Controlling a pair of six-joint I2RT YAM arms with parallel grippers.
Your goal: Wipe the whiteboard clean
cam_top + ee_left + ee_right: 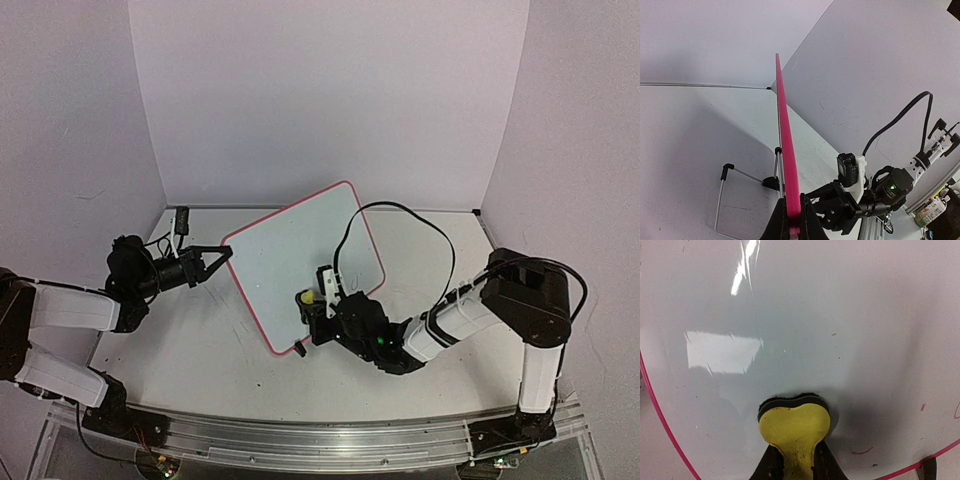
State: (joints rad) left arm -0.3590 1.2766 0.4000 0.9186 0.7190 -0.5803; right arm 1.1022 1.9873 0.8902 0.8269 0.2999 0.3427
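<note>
Nearly blank red-framed whiteboard [295, 262], aslant on edge, central on the table [190, 350].

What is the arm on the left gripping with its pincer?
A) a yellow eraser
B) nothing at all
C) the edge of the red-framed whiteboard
C: the left pincer is clamped on the red frame edge of the whiteboard, while the yellow eraser sits in the right pincer.

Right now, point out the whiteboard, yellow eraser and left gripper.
whiteboard [295, 262]: top view, bare white face
yellow eraser [796, 422]: right wrist view, yellow back
left gripper [794, 220]: left wrist view, between fingertips
</note>
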